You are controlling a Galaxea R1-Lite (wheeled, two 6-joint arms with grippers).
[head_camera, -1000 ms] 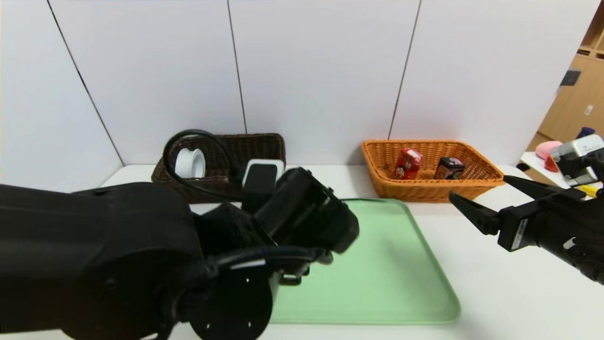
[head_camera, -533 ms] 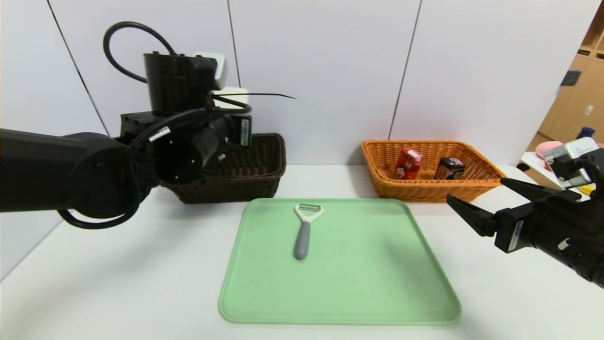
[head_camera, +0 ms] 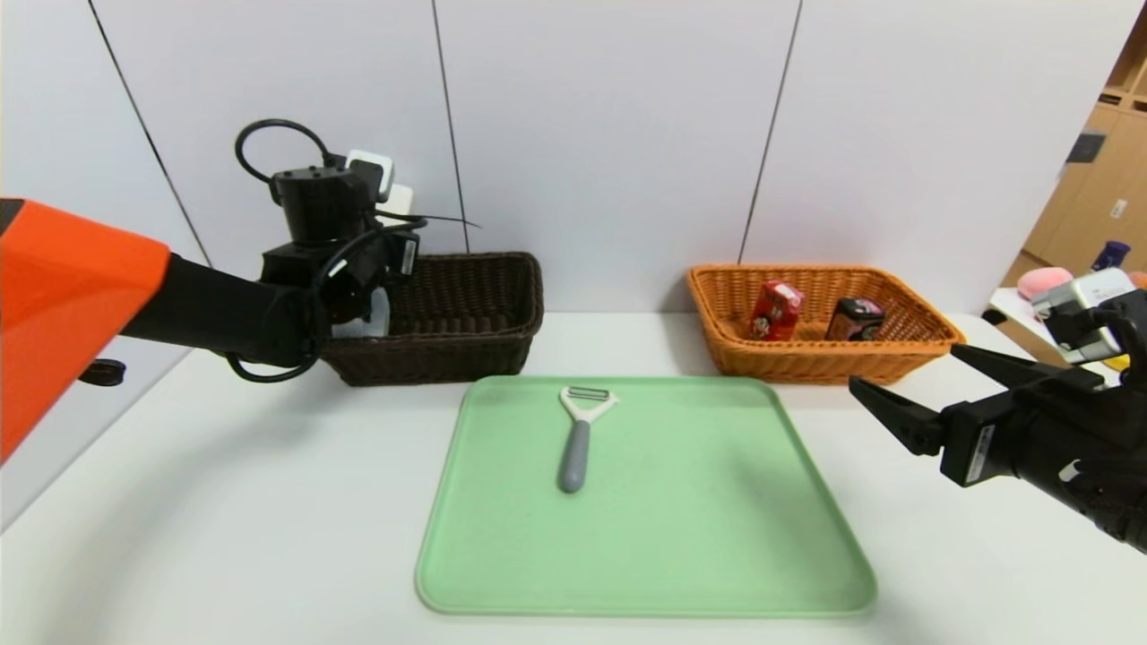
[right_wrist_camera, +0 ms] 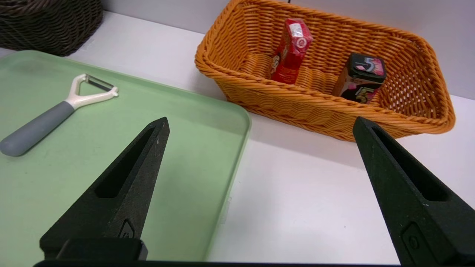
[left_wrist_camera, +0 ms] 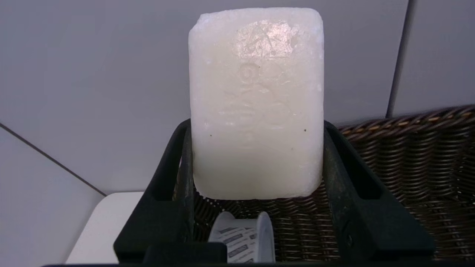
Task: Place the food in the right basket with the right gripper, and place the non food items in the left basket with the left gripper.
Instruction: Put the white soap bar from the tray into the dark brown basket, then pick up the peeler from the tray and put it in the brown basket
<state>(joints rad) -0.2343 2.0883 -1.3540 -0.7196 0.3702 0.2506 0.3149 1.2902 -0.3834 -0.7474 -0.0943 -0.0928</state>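
My left gripper [left_wrist_camera: 256, 124] is shut on the white rounded rectangular block [left_wrist_camera: 256, 100] and holds it above the left end of the dark brown left basket [head_camera: 466, 340], whose weave also shows in the left wrist view [left_wrist_camera: 415, 155]. The white disc case [left_wrist_camera: 241, 237] stands on edge inside it, under the block. The white peeler with grey handle [head_camera: 578, 439] lies on the green tray [head_camera: 717, 537]. The red carton [head_camera: 775, 311] and black carton [head_camera: 853, 320] stand in the orange-tan right basket [head_camera: 806, 358]. My right gripper [head_camera: 905, 367] is open and empty, in front of that basket. The pen is out of view.
The tray takes the middle of the white table. Grey wall panels stand right behind both baskets. My left arm's orange upper part [head_camera: 54, 305] fills the left edge. A side table with a pink object [head_camera: 1039, 282] is at far right.
My left arm has swung from over the tray up and back to the dark brown basket with the block, uncovering the peeler, then come lower. The right arm has barely moved.
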